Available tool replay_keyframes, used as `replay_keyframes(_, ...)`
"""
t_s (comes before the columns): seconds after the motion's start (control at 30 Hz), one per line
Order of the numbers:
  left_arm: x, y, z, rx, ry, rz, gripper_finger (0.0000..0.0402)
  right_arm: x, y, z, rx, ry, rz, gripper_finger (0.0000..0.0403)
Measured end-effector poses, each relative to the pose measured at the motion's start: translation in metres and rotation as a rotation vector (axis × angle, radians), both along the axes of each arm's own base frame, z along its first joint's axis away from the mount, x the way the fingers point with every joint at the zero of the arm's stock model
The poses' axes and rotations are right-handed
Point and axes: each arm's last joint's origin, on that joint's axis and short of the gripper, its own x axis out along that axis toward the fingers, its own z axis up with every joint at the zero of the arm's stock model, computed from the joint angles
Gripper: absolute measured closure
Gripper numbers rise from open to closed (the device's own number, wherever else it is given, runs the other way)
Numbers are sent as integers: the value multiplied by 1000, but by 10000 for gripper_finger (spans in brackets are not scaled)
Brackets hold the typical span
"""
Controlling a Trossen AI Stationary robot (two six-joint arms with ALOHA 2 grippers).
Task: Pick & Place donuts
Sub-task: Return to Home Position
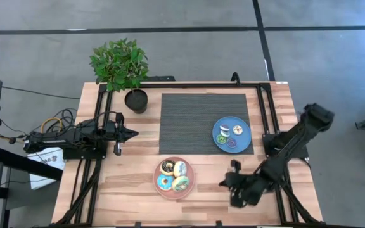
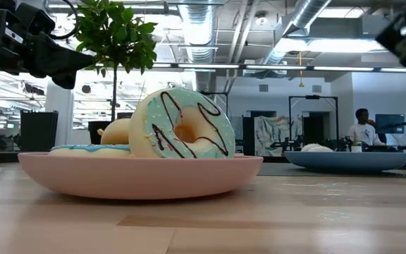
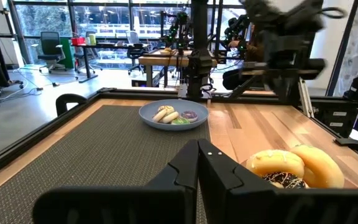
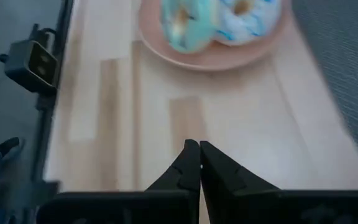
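Note:
Four larger donuts lie on the pink plate near the table's near edge. In the low view a pale blue donut with dark stripes leans on its edge against the others. Several tiny donuts lie on the blue plate at the mat's right side. My right gripper is shut, holds nothing, and points toward the pink plate from its right. My left gripper is shut, holds nothing, and hovers at the mat's left edge, pointing right.
A dark ribbed mat covers the table's far middle. A potted plant stands at its far left corner. Black frame rails run along the table's sides. Bare wood lies left of the pink plate. A person stands far behind.

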Motion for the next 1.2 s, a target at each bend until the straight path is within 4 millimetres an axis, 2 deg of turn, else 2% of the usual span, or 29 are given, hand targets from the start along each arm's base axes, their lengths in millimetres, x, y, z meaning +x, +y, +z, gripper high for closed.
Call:
replay_keyframes(0.3,0,0,0,0,0,0,402,-52,-79,-11,35,-153,23,403)
replay_keyframes(0.5,0,0,0,0,0,0,402,-71,-125,-13,74,-317,57,403)
replay_keyframes(0.63,0,0,0,0,1,0,402,-83,-149,-13,88,-415,19,403)
replay_keyframes(0.8,0,0,0,0,0,0,402,-98,-168,-13,84,-554,17,403)
replay_keyframes(1.03,0,0,0,0,1,0,402,-116,-185,-11,90,-755,33,403)
replay_keyframes(1.2,0,0,0,0,1,0,402,-116,-188,-21,104,-697,59,403)
